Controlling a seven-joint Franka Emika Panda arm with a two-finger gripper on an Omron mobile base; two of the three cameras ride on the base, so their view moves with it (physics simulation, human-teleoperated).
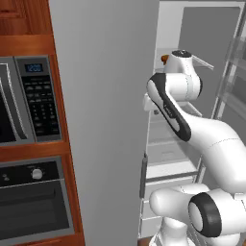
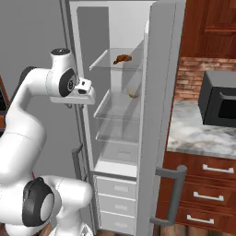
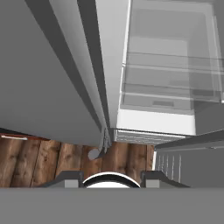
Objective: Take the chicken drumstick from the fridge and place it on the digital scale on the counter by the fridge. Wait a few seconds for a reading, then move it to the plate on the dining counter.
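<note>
The grey-silver fridge [image 2: 159,115] stands open, its white shelved interior showing. The brown chicken drumstick [image 2: 122,58] lies on the upper glass shelf. My gripper [image 2: 73,103] hangs in front of the left side of the opening, below and left of the drumstick and well apart from it. It points down, so the hand view looks at the lower shelves and wooden floor; the gripper [image 3: 111,181] is open and holds nothing. To the fridge's right is the marble counter [image 2: 189,133] over reddish drawers. The blue plate and dining counter are out of view.
A small pale item [image 2: 133,93] sits on the second fridge shelf. The fridge's left door [image 1: 105,120] stands close beside my arm. A black oven with keypad [image 1: 41,96] is left of it. A black microwave [image 2: 219,103] stands on the counter.
</note>
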